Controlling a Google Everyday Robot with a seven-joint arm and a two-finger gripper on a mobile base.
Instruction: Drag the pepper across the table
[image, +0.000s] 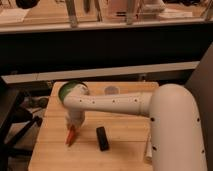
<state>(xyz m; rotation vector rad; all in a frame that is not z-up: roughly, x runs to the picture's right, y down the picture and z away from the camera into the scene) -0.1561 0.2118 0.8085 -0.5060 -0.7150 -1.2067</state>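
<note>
Toward the table's (120, 150) left front corner, the pepper (71, 135) is seen held at a slant, its pointed tip aimed at the front left and its upper end gripped in the right gripper (75, 126). It moves with the gripper, so the drag is led from that end. Just right of it, a black bar (102, 138) lies apart.
</note>
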